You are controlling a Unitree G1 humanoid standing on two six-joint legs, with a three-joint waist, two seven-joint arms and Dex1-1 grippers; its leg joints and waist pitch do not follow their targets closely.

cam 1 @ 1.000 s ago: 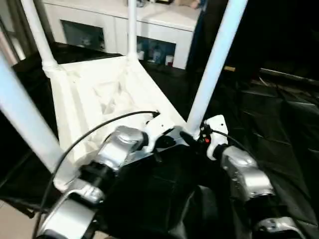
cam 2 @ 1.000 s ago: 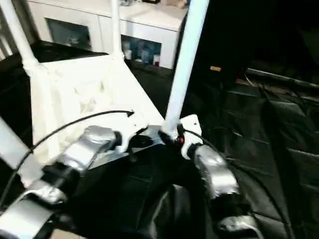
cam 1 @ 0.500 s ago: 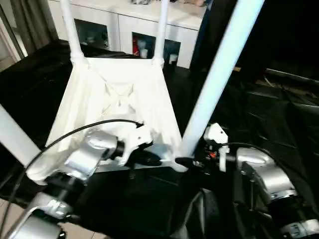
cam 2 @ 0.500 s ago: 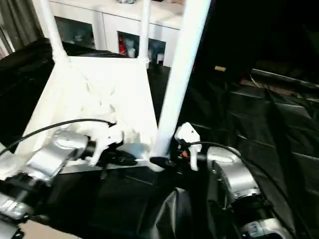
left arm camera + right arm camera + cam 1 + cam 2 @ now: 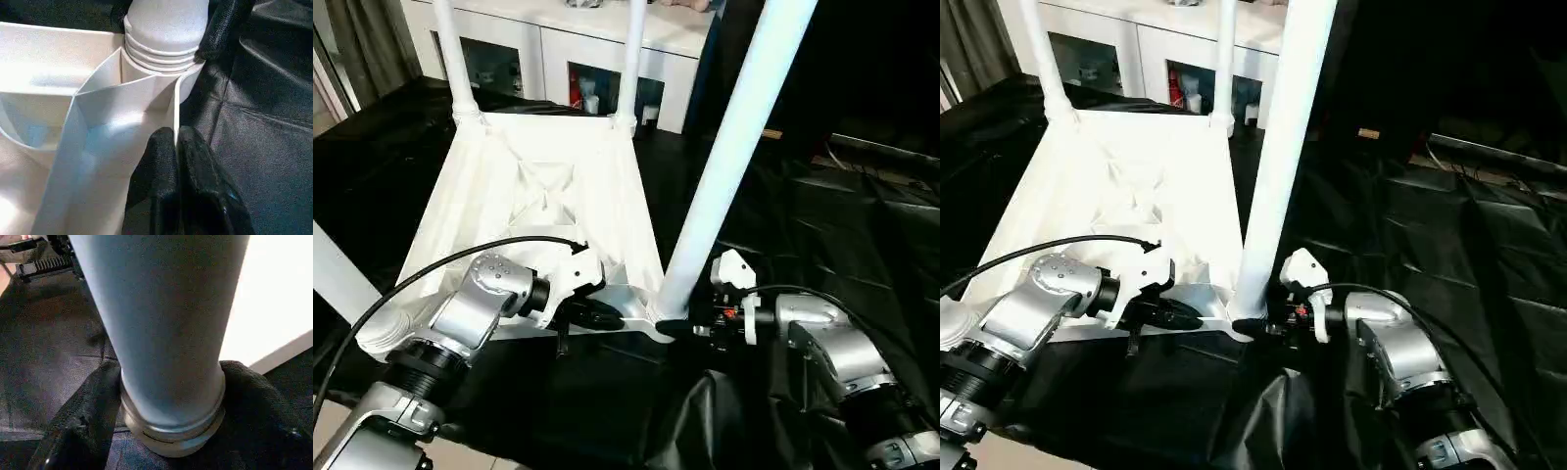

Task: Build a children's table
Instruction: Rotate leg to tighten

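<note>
The white children's table [image 5: 485, 209] lies upside down on black cloth, ribbed underside up, with all four tapered legs standing in its corner sockets. My left gripper [image 5: 604, 314] is at the near edge, shut on a thin rib [image 5: 174, 112] beside the near-right socket [image 5: 164, 51]. My right gripper [image 5: 674, 327] is at the foot of the near-right leg [image 5: 729, 166]; its black fingers [image 5: 83, 418] sit on both sides of the leg [image 5: 166, 323] just above its ringed base, shut on it. The near-left leg [image 5: 335, 277] rises at the left edge.
A white cabinet with glass doors [image 5: 556, 54] stands behind the table. Crinkled black cloth [image 5: 832, 215] covers the surface to the right and in front. A black cable [image 5: 431, 274] loops over my left forearm. Bare floor [image 5: 328, 426] shows at lower left.
The table has turned and now looks squarer. Both grippers stay at the near-right corner, left on the rib and right on the leg.
</note>
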